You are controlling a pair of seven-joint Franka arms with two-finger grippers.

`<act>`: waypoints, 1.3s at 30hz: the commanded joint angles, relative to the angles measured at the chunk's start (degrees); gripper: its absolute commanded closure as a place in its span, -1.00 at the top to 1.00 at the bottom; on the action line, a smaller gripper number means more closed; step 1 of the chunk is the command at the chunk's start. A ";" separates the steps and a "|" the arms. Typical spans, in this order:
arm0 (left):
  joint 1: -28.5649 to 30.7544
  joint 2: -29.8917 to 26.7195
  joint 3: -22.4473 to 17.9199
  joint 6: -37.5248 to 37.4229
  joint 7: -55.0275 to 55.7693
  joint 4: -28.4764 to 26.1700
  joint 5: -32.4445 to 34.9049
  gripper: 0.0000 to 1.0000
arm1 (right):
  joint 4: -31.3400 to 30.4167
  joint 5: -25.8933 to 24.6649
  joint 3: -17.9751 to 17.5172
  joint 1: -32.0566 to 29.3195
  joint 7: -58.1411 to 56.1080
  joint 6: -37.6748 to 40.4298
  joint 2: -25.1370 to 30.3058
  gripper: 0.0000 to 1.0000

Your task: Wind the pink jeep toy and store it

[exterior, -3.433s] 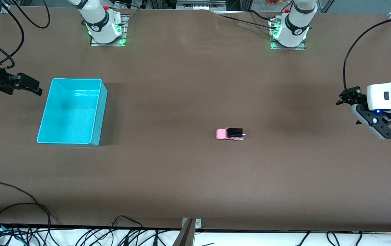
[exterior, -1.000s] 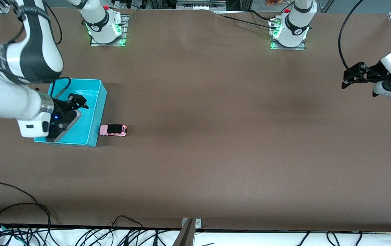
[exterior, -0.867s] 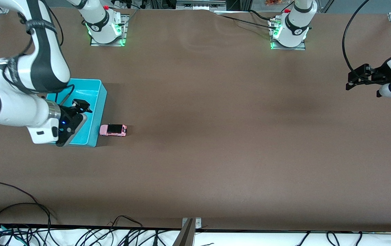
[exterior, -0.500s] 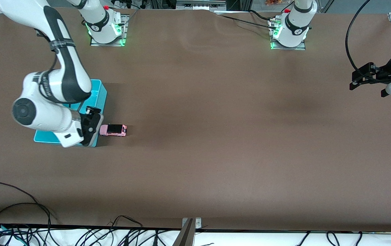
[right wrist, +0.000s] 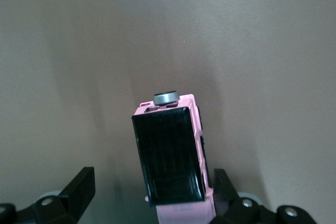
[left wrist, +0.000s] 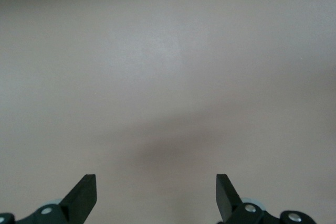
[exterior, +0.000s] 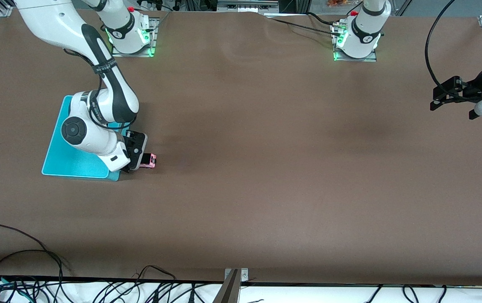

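Low at the left of the front view, the right gripper (exterior: 136, 162) sits right over the pink jeep toy (exterior: 148, 160), which rests on the brown table (exterior: 266, 168) just beside the turquoise bin (exterior: 62, 162), at the bin's corner nearest the camera, toward the right arm's end. Only the jeep's pink end pokes out past the gripper in that view. Right wrist view, lower centre: black roof w/ pink body (right wrist: 173, 161) lies between the two black fingers (right wrist: 79, 190), which are spread wide, one on each side, not touching as far as I can tell, so nothing's grasped yet. A grey round disc, prob. a spare wheel, shows at the jeep's end away from the wrist. Step in hand, by my read: approach for the first pick; winding not started, storing not started, so task is early. Next move calls for dropping a bit lower, keeping the body centred between the fingers, then closing on the jeep's sides w/o nudging it, since it's on wheels and may roll. Left gripper (exterior: 445, 93) waits at the right edge of the front view, over bare table toward the left arm's end; left wrist view, bottom corners, shows its fingers (left wrist: 84, 195) spread apart, holding nothing. Writing: small text on the right arm's black strap and a mark on each base, too small to read; no brand visible on jeep or bin.
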State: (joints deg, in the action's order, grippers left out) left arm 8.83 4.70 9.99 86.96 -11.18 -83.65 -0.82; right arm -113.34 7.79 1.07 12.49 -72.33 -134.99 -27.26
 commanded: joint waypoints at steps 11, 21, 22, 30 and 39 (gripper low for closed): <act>0.05 0.04 0.12 -1.18 0.28 0.86 -1.20 1.00 | -0.12 -0.23 0.24 1.05 -5.53 -4.40 -2.01 -0.63; -0.39 0.04 0.12 -1.70 0.37 0.86 -1.20 1.00 | 3.12 -0.40 0.16 1.05 -8.00 0.69 1.24 -0.99; -0.31 0.04 0.12 -1.70 0.37 0.86 -1.20 1.00 | 4.09 -0.40 0.16 1.13 -7.91 2.44 1.77 -0.99; -0.31 0.04 0.12 -1.70 0.37 0.86 -0.94 1.00 | 12.87 -0.23 0.51 1.05 -7.30 18.87 6.60 -0.99; -0.48 0.13 0.12 -1.79 0.28 0.86 -0.85 1.00 | 18.69 -0.67 7.70 0.78 -8.09 36.46 11.96 -0.98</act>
State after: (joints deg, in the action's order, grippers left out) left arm 8.51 4.71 10.12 86.29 -11.18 -83.65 -0.82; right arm -96.25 7.69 4.44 13.39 -79.26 -105.55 -17.85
